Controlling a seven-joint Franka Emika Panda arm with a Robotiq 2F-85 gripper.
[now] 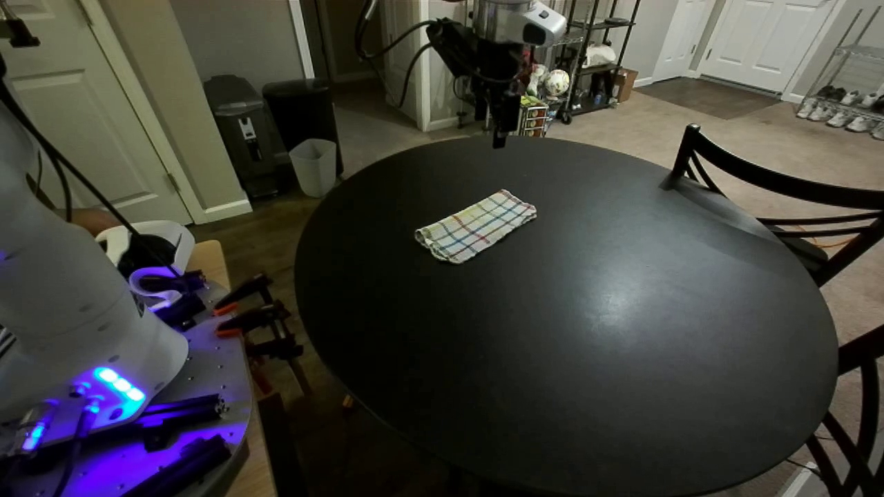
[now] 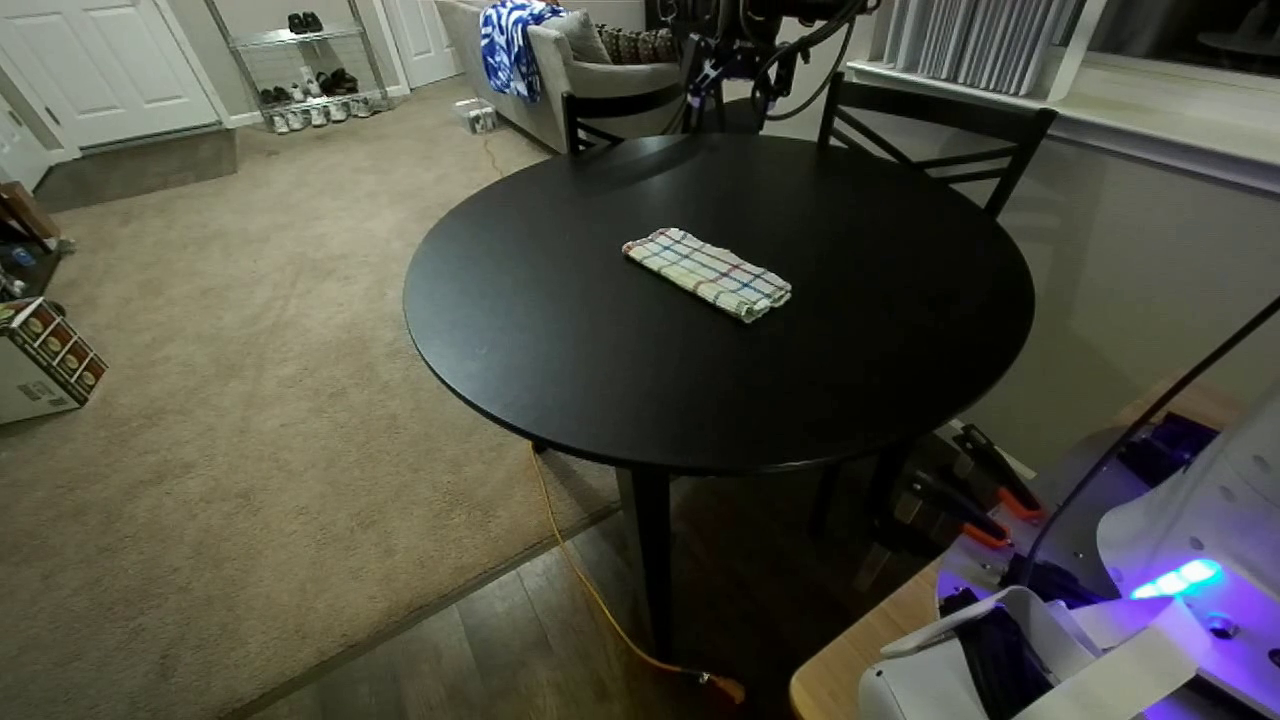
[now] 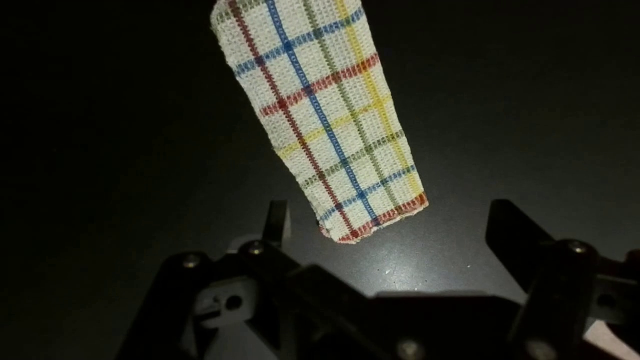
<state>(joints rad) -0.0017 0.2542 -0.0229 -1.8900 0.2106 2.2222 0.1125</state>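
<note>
Nearest the lens in the wrist view, our gripper [image 3: 390, 225] spans the lower half of the frame, jaws wide apart and holding nothing. Beyond it spreads the round black table [image 1: 587, 345], filling the middle and lower right of the frame in an exterior view. We have only one arm [image 1: 76, 297], its base at the left edge there. On the table we find the checked cloth [image 3: 325, 115]: in the wrist view it runs from the top centre down and slightly rightward, its long axis slanting steeply against the line from jaw to jaw. Its red-striped short end lies nearest the gripper, about midway between the jaws in the frame. In both exterior views the cloth sits lower in the frame than the gripper, well apart from it.
</note>
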